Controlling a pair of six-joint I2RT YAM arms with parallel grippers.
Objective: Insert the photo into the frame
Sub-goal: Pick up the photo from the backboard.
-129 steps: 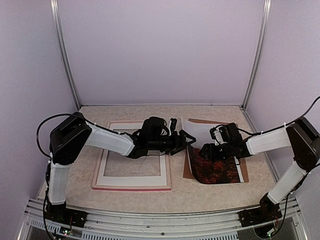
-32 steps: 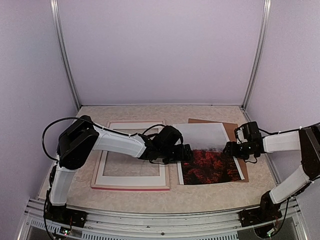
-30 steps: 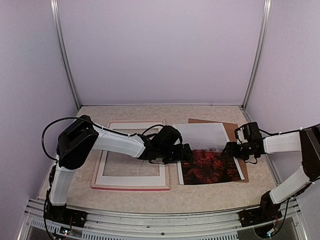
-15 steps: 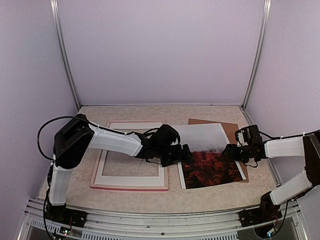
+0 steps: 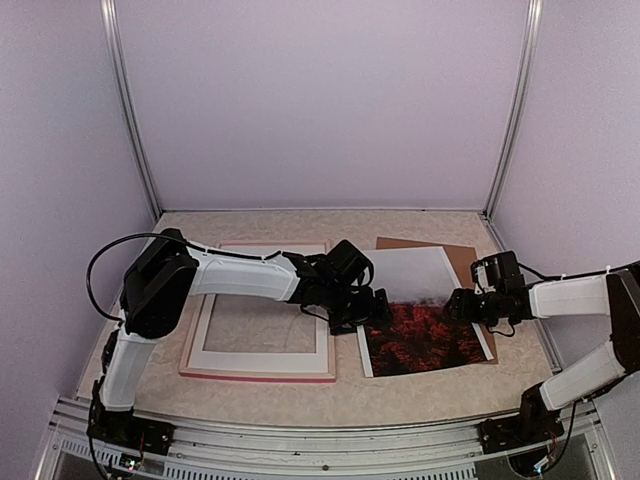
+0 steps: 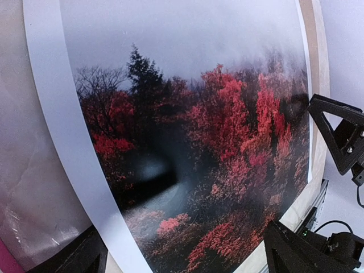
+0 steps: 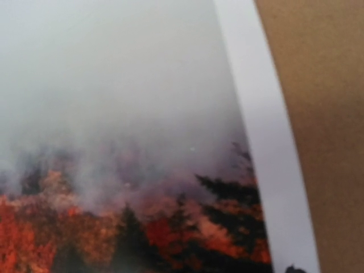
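A large rectangular print of dark red foliage under misty grey sky (image 5: pixel 415 332) lies picture-side up on the right half of a beige marbled tabletop (image 5: pixel 420 388). It rests on a plain brown cardboard board (image 5: pixel 458 254), which shows past the print's far right corner and along its right edge. The print is not yet in the frame.

Just to its left, close beside but apart from it, the large thin rectangular picture frame (image 5: pixel 260 358) lies flat with its pale wooden back up. A strip of its bright pink-red front shows along the near edge.

The left arm's black two-finger gripper (image 5: pixel 368 305) reaches across the frame's right side to the print's left edge. Its wrist camera shows the two fingers (image 6: pixel 296 253) spread wide at the bottom corners of the view, with the white border (image 6: pixel 68 142) and red trees running between them, so the tool is released and grips nothing.

The right arm's black gripper (image 5: pixel 458 303) sits low over the right part of the print, where grey mist meets foliage. Its own camera shows only sky, treetops, white margin and brown board, and whether it is clenched or spread cannot be told.
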